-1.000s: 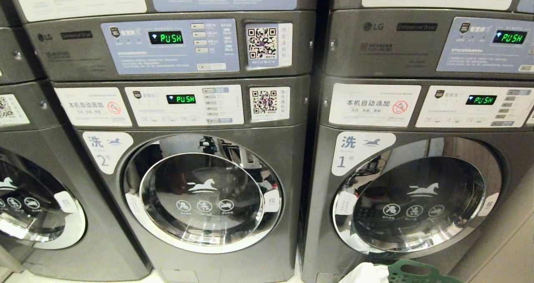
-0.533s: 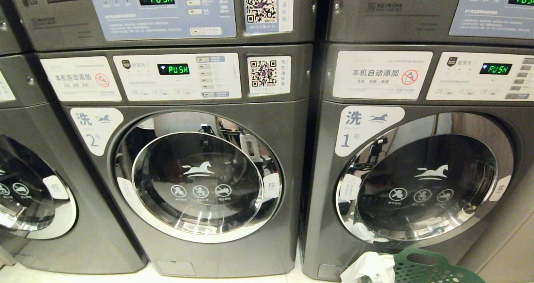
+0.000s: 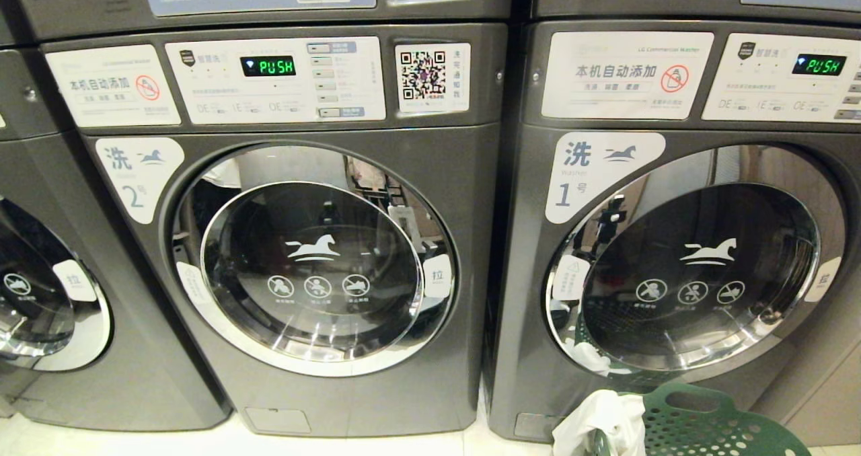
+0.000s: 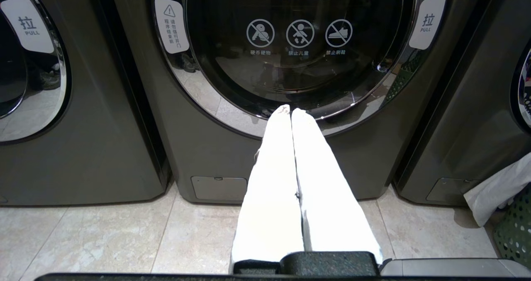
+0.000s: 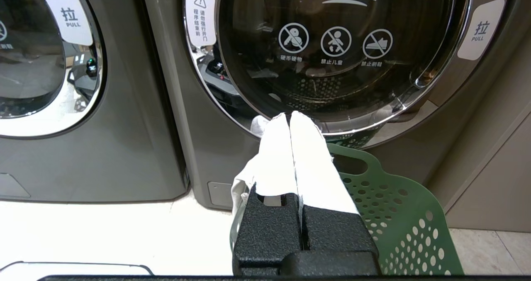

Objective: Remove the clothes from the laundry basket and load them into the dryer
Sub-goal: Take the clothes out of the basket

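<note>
Two grippers, left (image 4: 291,112) and right (image 5: 289,116), fingers pressed closed, empty. Clothes (image 3: 601,415) wait in the basket (image 3: 713,426) before a closed door (image 3: 696,274). Approach step; next, reach the clothes.

The right pincer (image 5: 290,117), fingers pressed together, hangs over the green basket (image 5: 398,227) before a closed door (image 5: 332,49).

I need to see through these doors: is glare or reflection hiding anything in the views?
Head view: the round chrome-rimmed glass door of machine 2 mirrors the room. Right wrist view: the shiny door glass shows reflections, and the pale tiled floor is washed out. Left wrist view: evenly lit, mild reflections.
</note>
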Robot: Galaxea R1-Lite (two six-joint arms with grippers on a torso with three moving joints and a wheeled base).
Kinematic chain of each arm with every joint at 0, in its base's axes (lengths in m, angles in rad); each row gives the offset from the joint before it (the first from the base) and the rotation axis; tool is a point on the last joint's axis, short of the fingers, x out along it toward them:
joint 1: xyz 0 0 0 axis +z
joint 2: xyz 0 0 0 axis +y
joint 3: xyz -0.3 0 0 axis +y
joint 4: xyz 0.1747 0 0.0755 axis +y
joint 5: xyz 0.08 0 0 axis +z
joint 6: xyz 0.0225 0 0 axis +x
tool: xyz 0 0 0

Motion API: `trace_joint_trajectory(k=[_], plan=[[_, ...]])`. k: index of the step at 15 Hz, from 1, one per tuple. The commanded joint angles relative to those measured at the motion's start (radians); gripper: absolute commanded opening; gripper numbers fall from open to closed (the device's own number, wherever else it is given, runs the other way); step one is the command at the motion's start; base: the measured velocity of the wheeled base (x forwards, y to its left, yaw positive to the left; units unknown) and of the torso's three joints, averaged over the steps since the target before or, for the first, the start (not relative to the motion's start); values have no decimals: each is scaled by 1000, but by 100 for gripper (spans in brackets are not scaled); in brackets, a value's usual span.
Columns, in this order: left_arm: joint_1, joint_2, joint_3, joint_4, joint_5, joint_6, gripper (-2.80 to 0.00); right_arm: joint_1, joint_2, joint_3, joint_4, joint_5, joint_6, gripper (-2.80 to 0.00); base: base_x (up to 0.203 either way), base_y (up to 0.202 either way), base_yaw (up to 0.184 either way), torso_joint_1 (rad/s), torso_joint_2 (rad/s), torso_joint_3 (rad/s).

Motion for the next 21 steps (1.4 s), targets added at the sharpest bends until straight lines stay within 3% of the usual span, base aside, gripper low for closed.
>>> trace_joint_trajectory(k=[1, 16, 21], plan=[[0, 0, 0, 0, 0, 0, -280, 0, 1, 2, 0, -1, -1, -280, 0, 0, 0, -18, 40, 36], [0, 0, 0, 0, 0, -3, -280, 1, 0, 2, 2, 3, -24, -280, 0, 0, 0, 0, 2, 1], [0, 0, 0, 0, 0, -9, -280, 1, 1, 0, 0, 5, -31, -280, 0, 0, 0, 2, 1, -172]])
